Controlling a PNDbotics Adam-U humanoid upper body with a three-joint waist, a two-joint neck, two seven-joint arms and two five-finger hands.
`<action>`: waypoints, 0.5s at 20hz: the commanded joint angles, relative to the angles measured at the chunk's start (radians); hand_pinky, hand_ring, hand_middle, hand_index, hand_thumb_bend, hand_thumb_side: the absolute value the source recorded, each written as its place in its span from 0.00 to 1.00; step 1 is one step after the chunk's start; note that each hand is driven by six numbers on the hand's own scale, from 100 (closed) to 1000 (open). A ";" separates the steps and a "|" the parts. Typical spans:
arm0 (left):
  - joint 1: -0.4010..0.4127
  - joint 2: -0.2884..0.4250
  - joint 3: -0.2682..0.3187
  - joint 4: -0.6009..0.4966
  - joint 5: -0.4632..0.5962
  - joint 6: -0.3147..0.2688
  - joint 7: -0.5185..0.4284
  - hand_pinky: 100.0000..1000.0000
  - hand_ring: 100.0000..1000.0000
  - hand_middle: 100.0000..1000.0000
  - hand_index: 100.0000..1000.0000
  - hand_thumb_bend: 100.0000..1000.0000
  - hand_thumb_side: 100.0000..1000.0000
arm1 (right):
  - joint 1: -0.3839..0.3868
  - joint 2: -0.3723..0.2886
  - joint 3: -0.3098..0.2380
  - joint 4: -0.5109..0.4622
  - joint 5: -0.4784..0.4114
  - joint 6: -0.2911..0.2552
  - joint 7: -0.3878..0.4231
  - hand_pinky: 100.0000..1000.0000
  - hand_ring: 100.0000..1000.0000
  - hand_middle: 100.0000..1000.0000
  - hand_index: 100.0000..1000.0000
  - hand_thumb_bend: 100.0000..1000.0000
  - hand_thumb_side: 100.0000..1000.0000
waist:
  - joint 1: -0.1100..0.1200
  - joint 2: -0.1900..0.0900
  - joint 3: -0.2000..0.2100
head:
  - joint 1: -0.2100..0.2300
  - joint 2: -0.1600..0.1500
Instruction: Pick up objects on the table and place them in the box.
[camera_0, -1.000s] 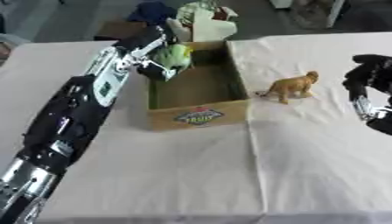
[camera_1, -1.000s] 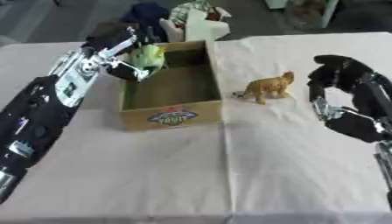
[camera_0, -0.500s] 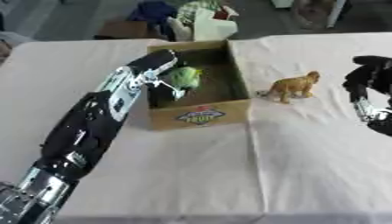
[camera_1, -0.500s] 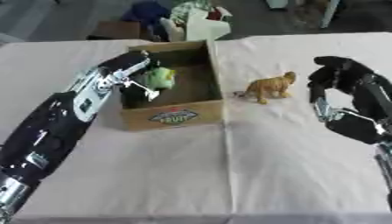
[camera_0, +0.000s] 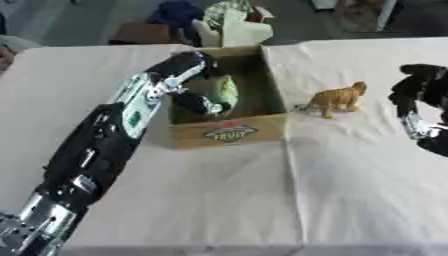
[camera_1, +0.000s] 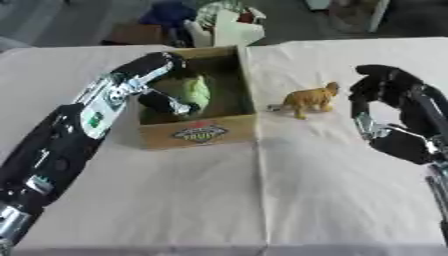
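One green, rounded object (camera_0: 226, 93) has just been let go by the left hand (camera_0: 199, 102) inside the open brown cardboard box (camera_0: 229, 131) at upper centre, so withdrawing that hand seems next. Right of it stands the small tan toy animal (camera_1: 308, 99), awaiting the curled, empty right hand (camera_1: 383, 95).

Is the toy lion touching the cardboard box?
Apart. In the right eye view the toy lion stands on the cloth to the right of the cardboard box, with a strip of bare tablecloth between them.
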 joint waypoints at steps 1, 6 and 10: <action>-0.004 0.051 0.013 -0.084 0.037 0.019 0.012 0.63 0.64 0.63 0.78 0.66 0.50 | -0.015 -0.024 -0.015 -0.005 0.003 -0.004 -0.003 0.59 0.60 0.56 0.82 0.00 0.15 | -0.003 -0.014 0.005 | -0.008 0.005; 0.040 0.110 0.039 -0.229 0.150 0.063 0.041 0.61 0.60 0.59 0.77 0.65 0.53 | -0.036 -0.062 -0.021 0.008 0.011 -0.016 -0.014 0.59 0.60 0.57 0.82 0.00 0.14 | -0.004 -0.015 0.021 | -0.019 0.005; 0.099 0.153 0.074 -0.343 0.257 0.119 0.067 0.57 0.57 0.57 0.76 0.62 0.51 | -0.070 -0.115 -0.015 0.025 0.019 -0.037 -0.019 0.60 0.60 0.57 0.82 0.02 0.11 | -0.005 -0.015 0.037 | -0.028 0.005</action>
